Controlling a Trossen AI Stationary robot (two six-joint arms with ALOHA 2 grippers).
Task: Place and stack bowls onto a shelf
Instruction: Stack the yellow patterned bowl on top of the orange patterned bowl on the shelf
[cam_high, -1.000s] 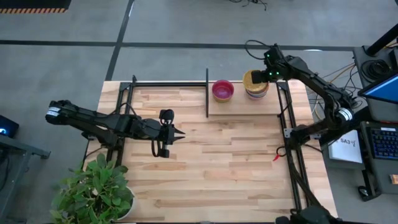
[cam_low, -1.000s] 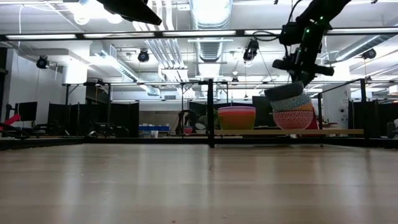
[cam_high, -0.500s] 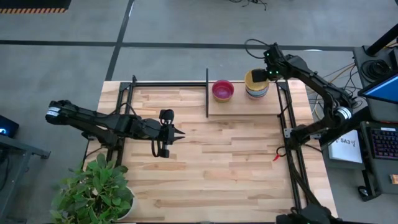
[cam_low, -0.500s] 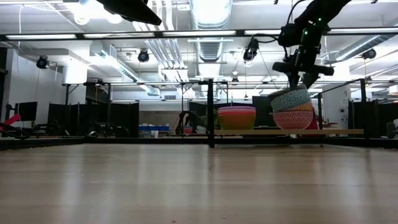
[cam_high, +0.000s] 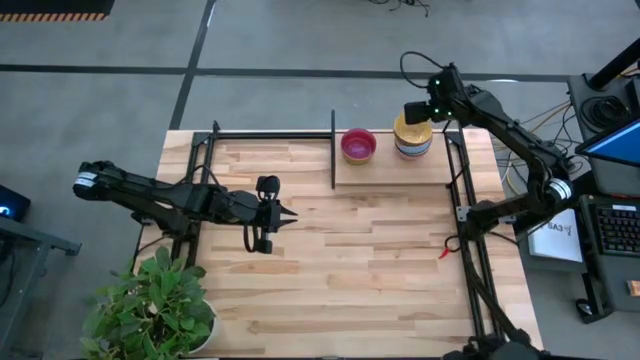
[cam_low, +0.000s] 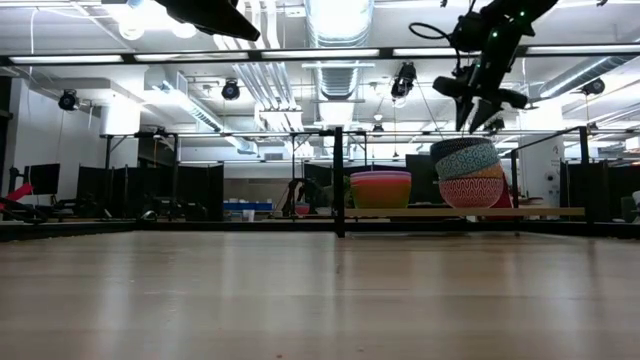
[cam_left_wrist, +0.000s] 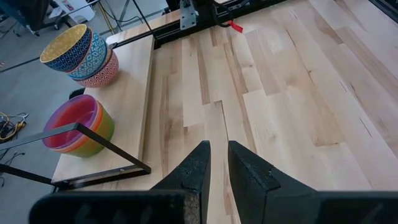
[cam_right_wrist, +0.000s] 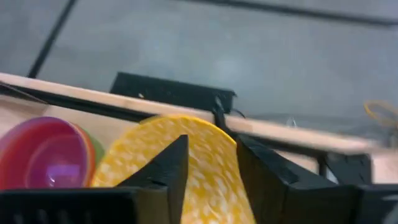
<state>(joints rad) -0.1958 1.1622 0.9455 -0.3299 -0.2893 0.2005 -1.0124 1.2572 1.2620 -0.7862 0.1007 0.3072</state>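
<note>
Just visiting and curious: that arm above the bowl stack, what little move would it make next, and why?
Probably close its gripper. The right end effector hangs open above the patterned stack on the shelf, holding nothing, and no loose bowls show on the table.

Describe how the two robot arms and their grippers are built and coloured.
Both arms are dark, slim and jointed. The left gripper has two black, wedge-shaped fingers. The right gripper has a boxy black head; a green light glows on the wrist behind it, and black cables loop along that arm, which carries a pale band lower down.
</note>
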